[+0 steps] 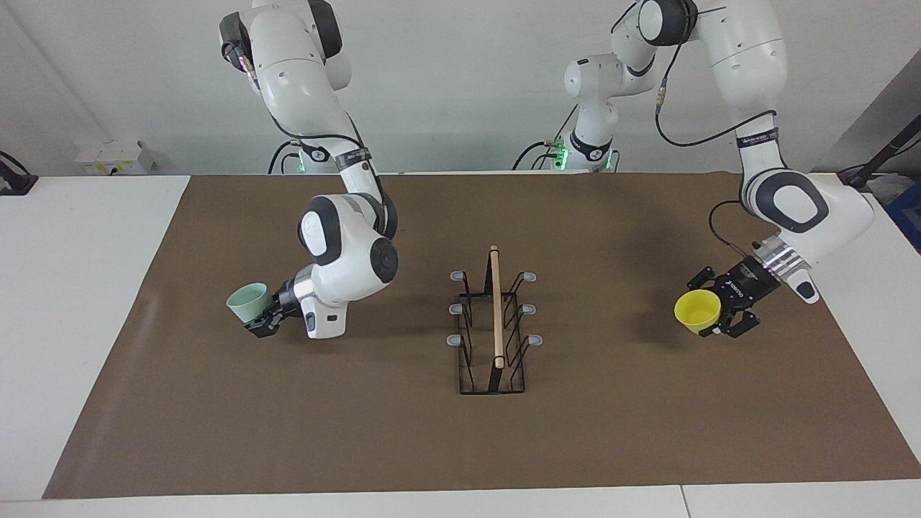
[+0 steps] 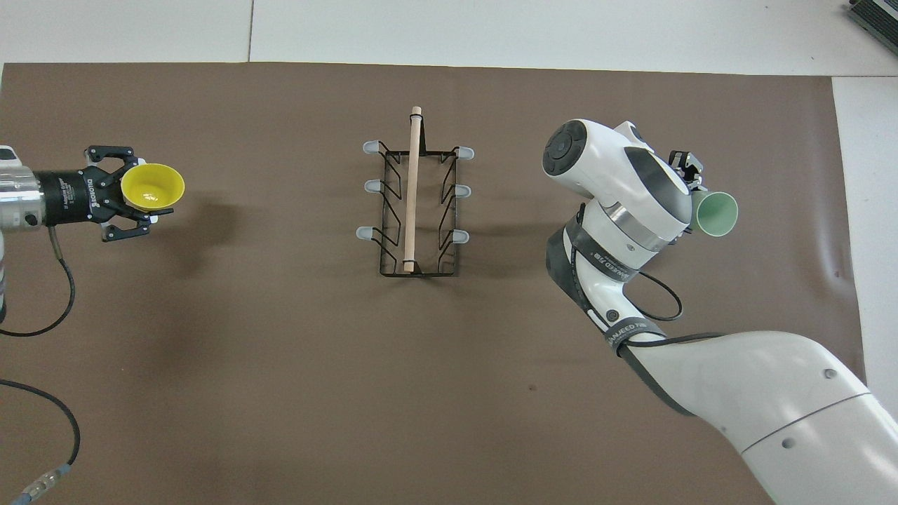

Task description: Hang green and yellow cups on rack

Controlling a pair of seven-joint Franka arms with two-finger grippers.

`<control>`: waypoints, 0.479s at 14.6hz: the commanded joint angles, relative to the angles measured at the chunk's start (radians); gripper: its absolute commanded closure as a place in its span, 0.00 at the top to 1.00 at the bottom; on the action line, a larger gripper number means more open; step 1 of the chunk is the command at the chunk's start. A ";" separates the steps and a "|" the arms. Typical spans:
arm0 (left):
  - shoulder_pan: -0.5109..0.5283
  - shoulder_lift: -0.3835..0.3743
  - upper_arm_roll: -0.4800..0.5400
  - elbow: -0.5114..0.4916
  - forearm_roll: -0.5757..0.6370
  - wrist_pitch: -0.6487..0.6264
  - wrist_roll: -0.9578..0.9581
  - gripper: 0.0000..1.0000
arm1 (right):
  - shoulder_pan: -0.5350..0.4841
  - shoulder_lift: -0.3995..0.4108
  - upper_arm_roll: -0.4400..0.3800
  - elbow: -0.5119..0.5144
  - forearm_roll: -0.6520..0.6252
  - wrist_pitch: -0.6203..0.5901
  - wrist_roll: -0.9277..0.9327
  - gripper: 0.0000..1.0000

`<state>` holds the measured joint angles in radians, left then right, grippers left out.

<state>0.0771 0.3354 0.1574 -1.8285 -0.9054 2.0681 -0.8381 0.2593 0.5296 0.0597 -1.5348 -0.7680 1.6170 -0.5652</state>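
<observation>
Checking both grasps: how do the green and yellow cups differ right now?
Green cup is mint, held by the right gripper at the right arm's end; yellow cup is bright yellow, held by the left gripper at the left arm's end. Both are lifted, mouths tilted up, neither on the rack.

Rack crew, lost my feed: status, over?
Left gripper shut on yellow cup. Right gripper shut on green cup. Rack prongs bare, nothing blocking.

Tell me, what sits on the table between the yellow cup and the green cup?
Only the rack, midway between the yellow cup and the green cup; the brown mat around it is bare. The overhead view shows it best.
</observation>
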 commanded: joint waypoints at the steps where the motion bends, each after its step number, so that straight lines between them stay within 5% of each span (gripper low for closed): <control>1: -0.049 -0.085 0.013 -0.012 0.118 0.018 -0.006 0.00 | -0.044 -0.078 0.019 0.005 0.155 0.023 0.021 0.00; 7: -0.167 -0.234 0.013 -0.014 0.449 -0.011 -0.047 0.00 | -0.130 -0.246 0.019 -0.025 0.618 0.236 0.022 0.00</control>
<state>-0.0410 0.1589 0.1562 -1.8189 -0.5421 2.0661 -0.8544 0.1637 0.3366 0.0608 -1.5173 -0.2692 1.7895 -0.5484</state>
